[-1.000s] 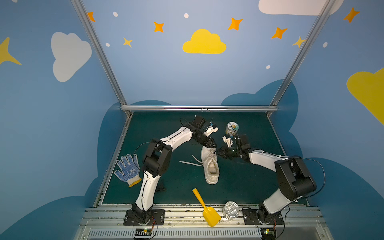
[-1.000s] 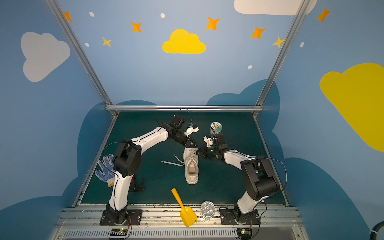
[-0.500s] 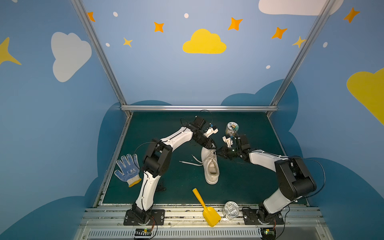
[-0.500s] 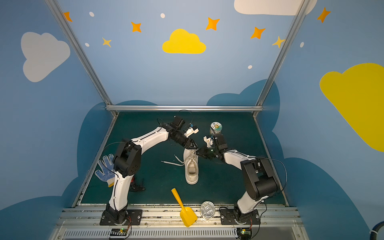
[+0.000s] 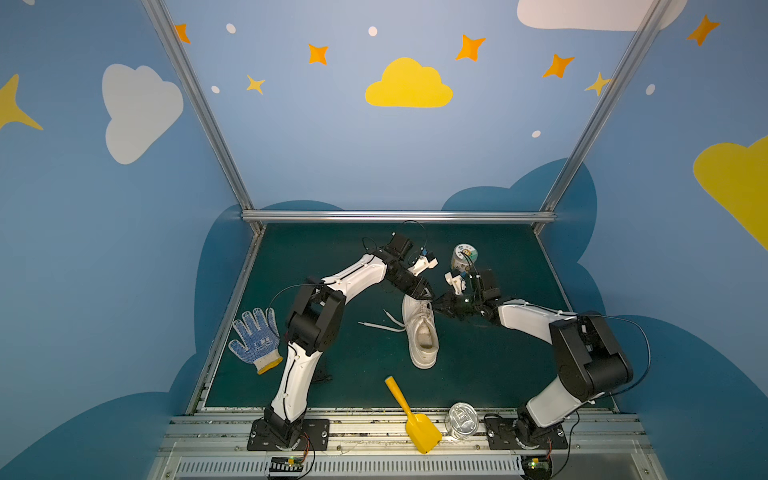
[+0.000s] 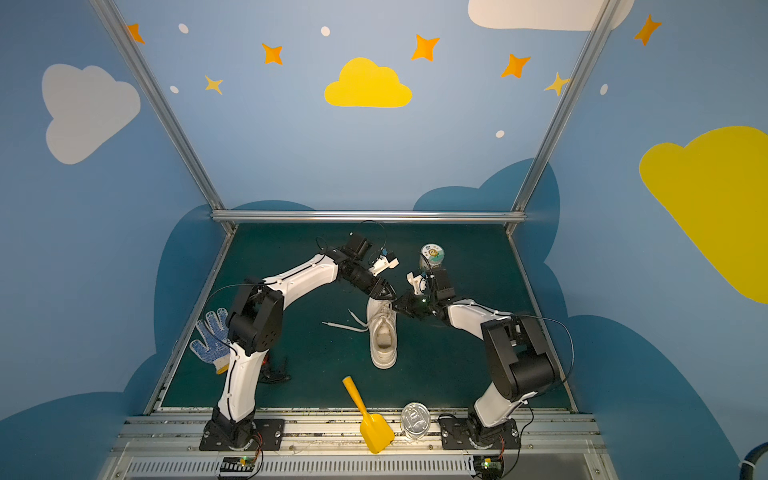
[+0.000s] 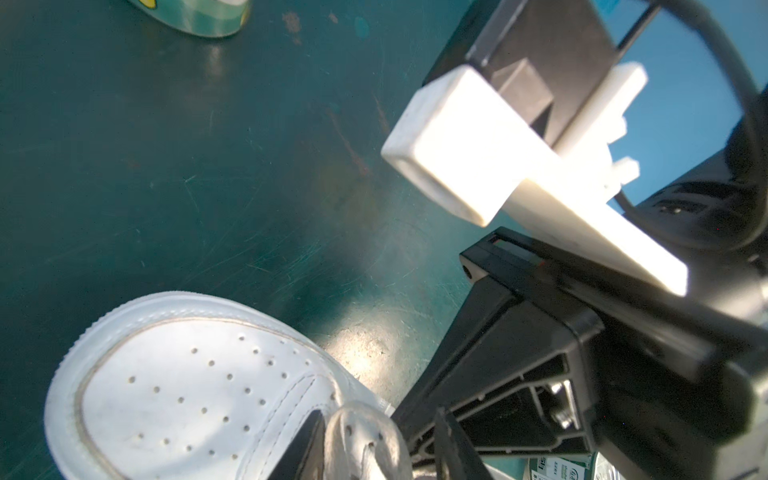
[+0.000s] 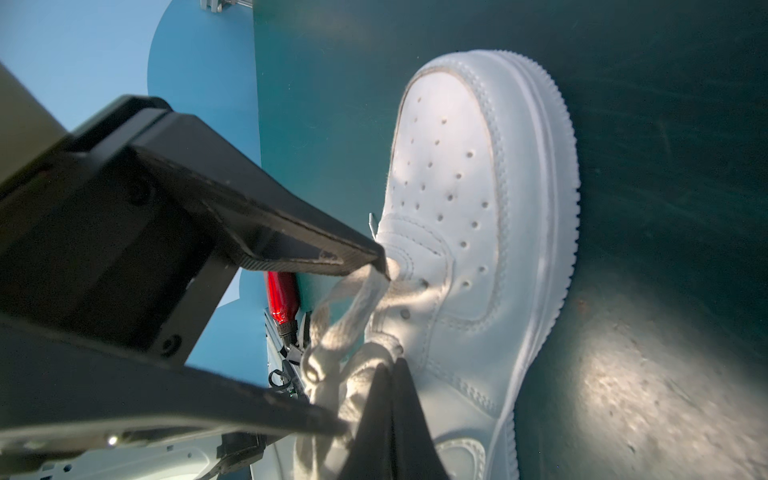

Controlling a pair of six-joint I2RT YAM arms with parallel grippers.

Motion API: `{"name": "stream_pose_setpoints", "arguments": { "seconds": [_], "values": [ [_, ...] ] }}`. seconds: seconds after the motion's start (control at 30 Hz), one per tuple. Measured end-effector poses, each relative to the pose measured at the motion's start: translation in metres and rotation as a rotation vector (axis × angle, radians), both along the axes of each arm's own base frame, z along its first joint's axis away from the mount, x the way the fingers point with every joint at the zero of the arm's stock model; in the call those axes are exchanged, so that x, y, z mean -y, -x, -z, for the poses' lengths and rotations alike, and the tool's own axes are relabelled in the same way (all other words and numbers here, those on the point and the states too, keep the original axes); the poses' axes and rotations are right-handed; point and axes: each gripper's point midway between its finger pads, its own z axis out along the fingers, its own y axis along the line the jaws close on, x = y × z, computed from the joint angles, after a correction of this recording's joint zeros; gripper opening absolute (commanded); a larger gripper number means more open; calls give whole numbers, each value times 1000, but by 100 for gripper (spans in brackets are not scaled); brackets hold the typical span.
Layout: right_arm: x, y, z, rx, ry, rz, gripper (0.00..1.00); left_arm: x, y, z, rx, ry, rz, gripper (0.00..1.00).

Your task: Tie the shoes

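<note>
The white shoe [image 5: 422, 332] [image 6: 382, 332] lies in the middle of the green mat, toe toward the back wall. Two loose lace ends [image 5: 382, 326] [image 6: 347, 324] trail off to its left. My left gripper [image 5: 424, 296] [image 6: 384, 293] [image 7: 374, 453] hovers over the lower eyelets. It is open, its fingers [image 8: 332, 249] wide apart and straddling a lace loop [image 8: 353, 299]. My right gripper [image 5: 436, 308] [image 6: 399, 309] [image 8: 392, 365] comes in from the right. It is shut, pinching a bunched lace [image 8: 374, 349] beside the eyelets. The perforated toe [image 7: 187, 395] shows in the left wrist view.
A blue-dotted glove [image 5: 255, 338] [image 6: 210, 336] lies at the left edge. A yellow scoop [image 5: 411, 415] [image 6: 368, 419] and a clear jar [image 5: 462, 419] [image 6: 415, 419] sit at the front. An upright can [image 5: 463, 255] [image 6: 432, 255] stands behind the grippers. A dark tool [image 6: 274, 370] lies by the left arm.
</note>
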Motion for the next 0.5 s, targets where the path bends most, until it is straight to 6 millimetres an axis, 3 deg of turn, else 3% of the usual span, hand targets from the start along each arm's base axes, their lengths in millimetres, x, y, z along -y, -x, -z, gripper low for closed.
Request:
{"name": "stream_pose_setpoints", "arguments": {
  "seconds": [0.33, 0.5],
  "values": [
    [0, 0, 0, 0, 0, -1, 0, 1, 2, 1, -7, -1, 3, 34],
    [0, 0, 0, 0, 0, -1, 0, 1, 2, 1, -12, 0, 1, 18]
  ]
}}
